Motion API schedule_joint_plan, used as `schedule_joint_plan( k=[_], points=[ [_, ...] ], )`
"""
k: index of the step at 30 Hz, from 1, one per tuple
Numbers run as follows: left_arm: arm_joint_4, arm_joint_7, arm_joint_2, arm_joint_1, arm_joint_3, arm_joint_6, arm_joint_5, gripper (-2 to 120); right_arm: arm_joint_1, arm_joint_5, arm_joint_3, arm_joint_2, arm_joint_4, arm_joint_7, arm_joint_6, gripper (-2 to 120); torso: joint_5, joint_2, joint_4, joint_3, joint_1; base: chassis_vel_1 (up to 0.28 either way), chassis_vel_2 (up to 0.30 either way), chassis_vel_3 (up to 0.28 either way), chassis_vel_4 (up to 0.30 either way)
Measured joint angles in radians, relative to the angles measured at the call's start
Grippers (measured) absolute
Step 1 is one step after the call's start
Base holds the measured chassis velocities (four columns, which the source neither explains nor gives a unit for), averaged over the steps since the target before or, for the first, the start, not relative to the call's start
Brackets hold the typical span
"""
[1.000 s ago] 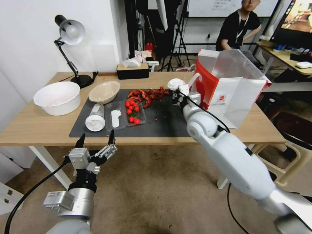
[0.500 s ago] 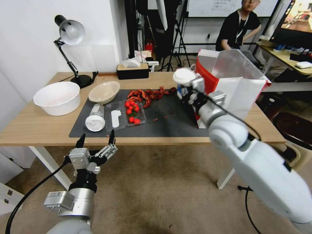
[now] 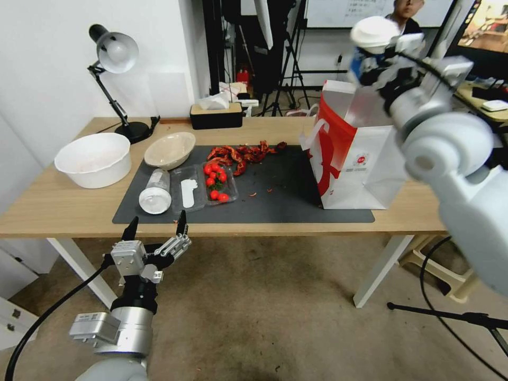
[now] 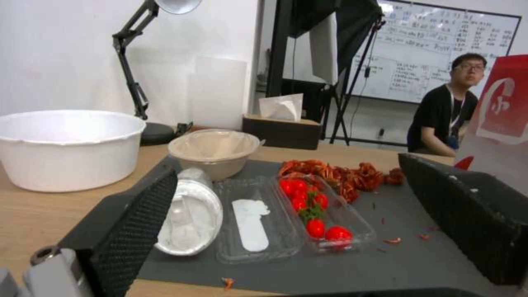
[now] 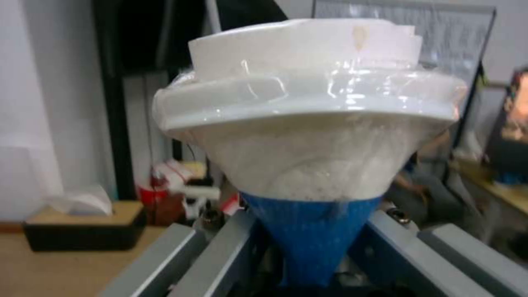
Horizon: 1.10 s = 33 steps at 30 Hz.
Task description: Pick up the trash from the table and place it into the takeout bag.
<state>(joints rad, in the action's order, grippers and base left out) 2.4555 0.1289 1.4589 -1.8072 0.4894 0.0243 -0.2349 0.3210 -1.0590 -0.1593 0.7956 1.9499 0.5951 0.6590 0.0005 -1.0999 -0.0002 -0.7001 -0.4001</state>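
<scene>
**Blue cup held high above the takeout bag**

The right gripper (image 3: 378,66) is clamped on the blue paper cup with white lid (image 3: 370,39), holding it upright in the air above the open mouth of the takeout bag (image 3: 352,153). In the right wrist view the cup's blue body sits squeezed between the grey fingers (image 5: 181,255).

The bag stands upright at the right end of the dark grey mat (image 3: 275,196) on the table (image 3: 63,206).

On the mat lie a clear plastic tumbler (image 3: 155,191) on its side, a clear tray of cherry tomatoes (image 3: 217,182) and a heap of red scraps (image 3: 241,153); the beige bowl (image 3: 170,150) rests at the mat's far left corner.

The left gripper (image 3: 156,230) is held in front of the table's near edge, fingers spread wide and holding nothing.
</scene>
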Motion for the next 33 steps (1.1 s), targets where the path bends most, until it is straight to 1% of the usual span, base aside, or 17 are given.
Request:
schedule_joint_plan(
  k=[1,2,4,5,7,12,18,19,20,22,23,24,25,28,29,32,33],
  points=[
    [0.000,0.000,0.000,0.000,0.000,0.000,0.000,100,0.000,0.000,0.000,0.000,0.000,0.000,0.000,0,0.0000,0.000,0.0000,0.000,0.000,0.000,0.000,0.000,0.000],
    [0.001,0.000,0.000,0.000,-0.001,0.001,0.000,100,-0.029,-0.068,0.002,-0.006,-0.022,0.048,0.041,0,-0.0005,0.000,0.0002,0.000,0.000,0.000,0.000,0.000,0.000],
    [0.004,-0.001,-0.001,0.000,-0.001,0.002,0.000,100,-0.073,-0.207,0.019,-0.020,-0.080,0.127,0.075,0,-0.0003,0.000,0.0004,0.000,0.000,0.000,0.000,0.000,0.000],
    [0.004,-0.001,-0.001,0.000,-0.001,0.002,0.000,100,-0.073,-0.207,0.019,-0.020,-0.080,0.127,0.075,0,-0.0003,0.000,0.0004,0.000,0.000,0.000,0.000,0.000,0.000],
    [0.005,-0.001,-0.003,-0.001,0.001,0.002,0.000,100,-0.103,-0.319,0.032,-0.035,-0.136,0.173,0.076,0,-0.0005,0.000,0.0003,0.000,0.000,0.000,0.000,0.000,0.000],
    [0.006,-0.001,-0.003,-0.001,0.001,0.002,-0.001,100,-0.102,-0.378,0.045,-0.053,-0.183,0.189,0.076,0,-0.0006,0.000,0.0001,0.000,0.000,0.000,0.000,0.000,0.000],
    [0.006,-0.001,-0.004,0.001,-0.001,0.002,-0.002,100,-0.066,-0.384,0.045,-0.050,-0.189,0.182,0.076,0,-0.0003,0.000,0.0001,0.000,0.000,0.000,0.000,0.000,0.000],
    [0.006,-0.001,-0.004,0.001,-0.001,0.002,-0.002,100,-0.059,-0.394,0.044,-0.048,-0.184,0.183,0.079,3,-0.0001,0.000,0.0002,0.000,0.000,0.000,0.000,0.000,0.000],
    [0.006,-0.001,-0.004,0.001,-0.001,0.002,-0.002,100,-0.059,-0.394,0.044,-0.048,-0.184,0.183,0.079,3,-0.0001,0.000,0.0002,0.000,0.000,0.000,0.000,0.000,0.000],
    [0.007,0.012,-0.004,0.002,0.000,0.003,-0.004,100,-0.054,-0.410,0.044,-0.047,-0.176,0.188,0.080,11,-0.0006,0.000,0.0002,0.000,0.000,0.000,0.000,0.000,0.000],
    [0.009,0.019,-0.004,0.002,0.002,0.004,-0.008,100,-0.053,-0.419,0.045,-0.046,-0.174,0.193,0.080,18,-0.0005,0.000,0.0002,0.000,0.000,0.000,0.000,0.000,0.000],
    [0.012,0.025,-0.004,0.002,0.006,0.005,-0.012,100,-0.051,-0.430,0.050,-0.044,-0.172,0.203,0.080,21,-0.0007,0.000,0.0001,0.000,0.000,0.000,0.000,0.000,0.000],
    [0.012,0.025,-0.004,0.002,0.006,0.005,-0.012,100,-0.051,-0.430,0.050,-0.044,-0.172,0.203,0.080,21,-0.0007,0.000,0.0001,0.000,0.000,0.000,0.000,0.000,0.000],
    [0.016,0.030,-0.004,0.001,0.010,0.008,-0.017,100,-0.049,-0.451,0.060,-0.032,-0.175,0.231,0.079,36,-0.0005,0.000,0.0003,0.000,0.000,0.000,0.000,0.000,0.000],
    [0.016,0.030,-0.004,0.001,0.010,0.008,-0.017,100,-0.049,-0.451,0.060,-0.032,-0.175,0.231,0.079,36,-0.0005,0.000,0.0003,0.000,0.000,0.000,0.000,0.000,0.000],
    [0.018,0.028,0.000,0.000,0.007,0.008,-0.015,100,-0.049,-0.469,0.065,-0.029,-0.172,0.250,0.079,50,-0.0005,0.000,0.0003,0.000,0.000,0.000,0.000,0.000,0.000],
    [0.018,0.028,0.000,0.000,0.007,0.008,-0.015,100,-0.049,-0.469,0.065,-0.029,-0.172,0.250,0.079,50,-0.0005,0.000,0.0003,0.000,0.000,0.000,0.000,0.000,0.000]
  ],
)
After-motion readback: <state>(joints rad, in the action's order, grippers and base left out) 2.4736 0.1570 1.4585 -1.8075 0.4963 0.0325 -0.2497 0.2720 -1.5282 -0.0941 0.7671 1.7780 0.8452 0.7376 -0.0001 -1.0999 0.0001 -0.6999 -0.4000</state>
